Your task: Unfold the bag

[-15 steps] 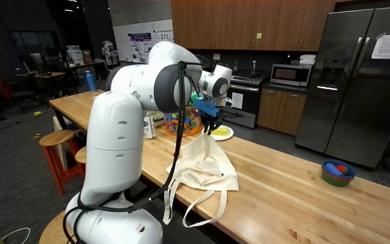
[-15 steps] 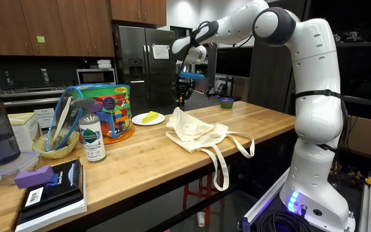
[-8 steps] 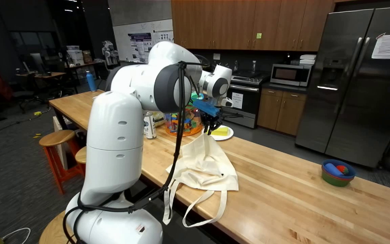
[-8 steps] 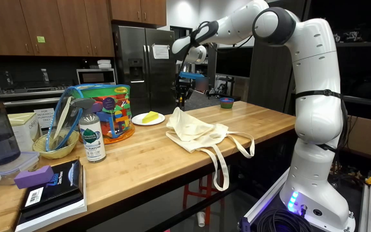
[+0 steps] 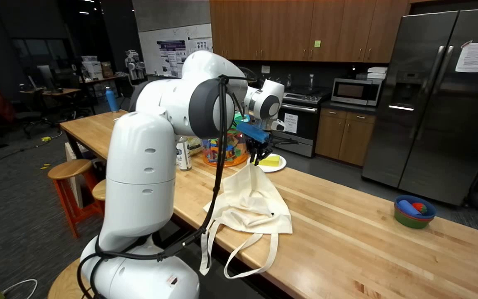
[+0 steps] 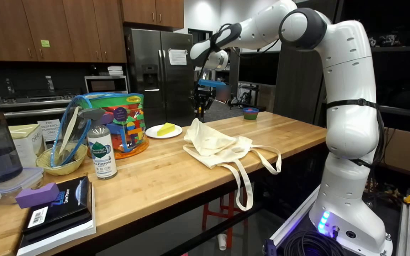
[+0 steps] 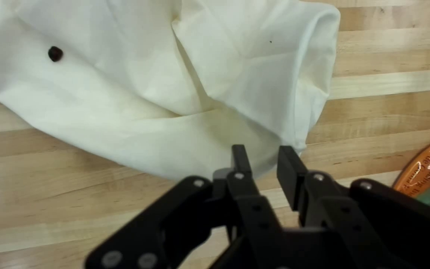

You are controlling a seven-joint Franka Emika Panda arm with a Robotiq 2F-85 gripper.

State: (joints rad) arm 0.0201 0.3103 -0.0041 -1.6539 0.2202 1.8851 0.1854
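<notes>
Bag [image 6: 210,139] in cream cloth lies creased on the counter [image 6: 148,174], one part peaked up near the gripper [image 7: 263,150]. Its strap handles [image 5: 274,244] hang over the counter's edge. The gripper's fingers [image 7: 291,175] stand a little apart; whether they touch the bag I cannot tell. Nearby, a yellow block [image 6: 166,128] sits on a white plate [image 6: 151,132].
</notes>
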